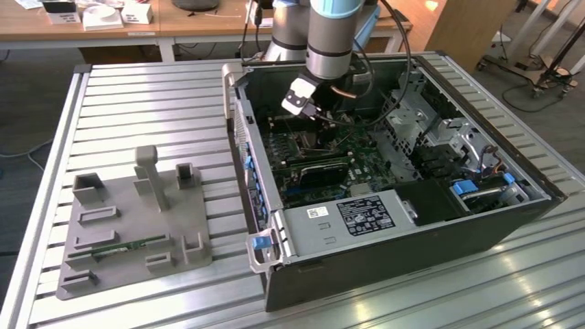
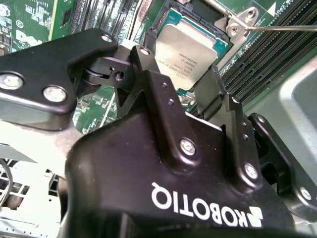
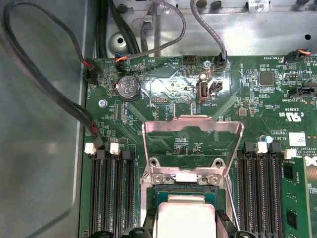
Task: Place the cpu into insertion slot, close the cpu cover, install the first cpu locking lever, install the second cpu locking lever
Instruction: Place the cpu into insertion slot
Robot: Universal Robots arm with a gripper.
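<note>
The cpu (image 3: 185,218) lies flat in the insertion slot (image 3: 163,193) on the green board, its silvery top (image 2: 190,49) facing up. The cpu cover (image 3: 192,122) stands swung back on its hinge, off the slot. My gripper (image 3: 188,233) is right over the chip inside the computer case (image 1: 316,116). Its black fingers (image 2: 146,54) hold the chip by its two sides, part open at its width. A thin metal locking lever (image 2: 282,27) sticks out beside the slot, unlatched.
Long black memory slots (image 3: 111,193) flank the socket on both sides. Loose cables (image 3: 49,89) run along the case wall. A power supply box (image 1: 357,216) fills the case's front. On the table at the exterior view's left lies a grey fixture tray (image 1: 137,226).
</note>
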